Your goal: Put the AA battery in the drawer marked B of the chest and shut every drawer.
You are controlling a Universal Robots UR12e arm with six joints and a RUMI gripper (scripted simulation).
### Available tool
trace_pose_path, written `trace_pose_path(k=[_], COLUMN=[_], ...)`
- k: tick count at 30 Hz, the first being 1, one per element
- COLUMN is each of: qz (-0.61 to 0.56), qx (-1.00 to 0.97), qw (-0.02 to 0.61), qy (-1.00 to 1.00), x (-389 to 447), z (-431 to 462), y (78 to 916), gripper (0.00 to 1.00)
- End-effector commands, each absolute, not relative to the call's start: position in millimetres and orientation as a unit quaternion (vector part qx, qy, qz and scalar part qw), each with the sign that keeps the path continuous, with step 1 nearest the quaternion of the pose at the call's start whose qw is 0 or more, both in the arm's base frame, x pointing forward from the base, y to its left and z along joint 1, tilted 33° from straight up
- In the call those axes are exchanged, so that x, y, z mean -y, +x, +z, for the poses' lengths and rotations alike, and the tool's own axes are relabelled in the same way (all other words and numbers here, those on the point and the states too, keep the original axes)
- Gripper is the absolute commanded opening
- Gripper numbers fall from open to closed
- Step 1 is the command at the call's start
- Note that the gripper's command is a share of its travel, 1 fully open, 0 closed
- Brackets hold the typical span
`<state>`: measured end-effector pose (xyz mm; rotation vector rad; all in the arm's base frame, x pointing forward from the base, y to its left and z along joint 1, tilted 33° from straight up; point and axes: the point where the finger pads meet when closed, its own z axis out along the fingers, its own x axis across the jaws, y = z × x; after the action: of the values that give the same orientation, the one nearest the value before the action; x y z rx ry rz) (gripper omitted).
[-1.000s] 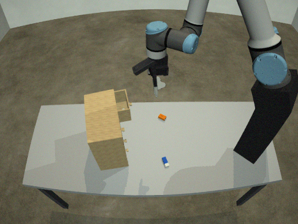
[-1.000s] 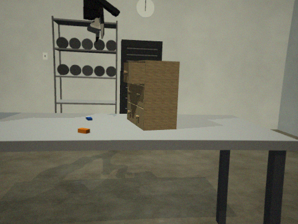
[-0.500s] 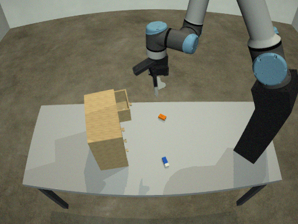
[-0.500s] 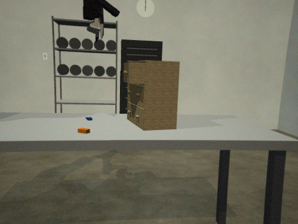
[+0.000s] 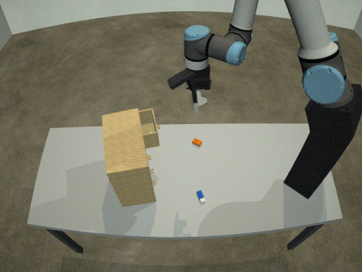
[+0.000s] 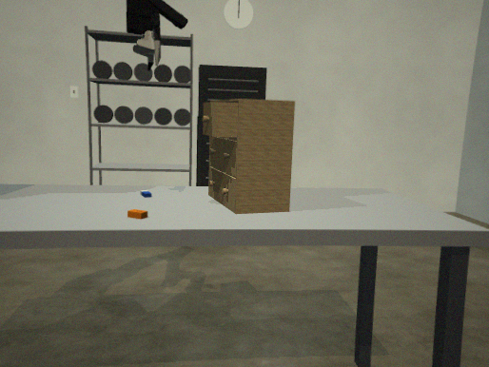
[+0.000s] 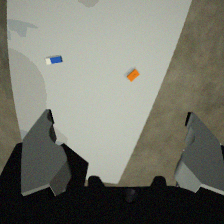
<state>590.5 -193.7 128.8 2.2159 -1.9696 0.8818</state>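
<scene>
Two jaws stand spread wide, well apart from the chest [image 5: 125, 142] [image 6: 264, 157] and its open drawer [image 5: 151, 140] [image 6: 224, 120]; AA battery not discernible.

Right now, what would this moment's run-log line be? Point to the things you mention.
gripper [image 5: 198, 106] [image 6: 151, 54] [image 7: 119, 111]: open, above table | top drawer [image 5: 151, 139] [image 6: 223, 119]: out | orange block [image 5: 197, 141] [image 6: 137, 214] [image 7: 133, 75], blue-and-white block [image 5: 201, 196] [image 6: 146, 194] [image 7: 54, 60]: on table | battery: not identifiable
</scene>
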Motion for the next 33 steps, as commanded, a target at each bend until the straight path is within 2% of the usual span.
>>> trace_pose_path(k=[1, 19, 33], qz=[0.284, 0.296, 0.363], qx=[0.635, 0.63, 0.593], qw=[0.023, 0.005, -0.072], qy=[0.718, 0.718, 0.715], x=[217.0, 218.3, 221.8], z=[110.5, 104.7, 96.4], y=[552.8, 557.2, 577.4], gripper=[1.0, 1.0, 1.0])
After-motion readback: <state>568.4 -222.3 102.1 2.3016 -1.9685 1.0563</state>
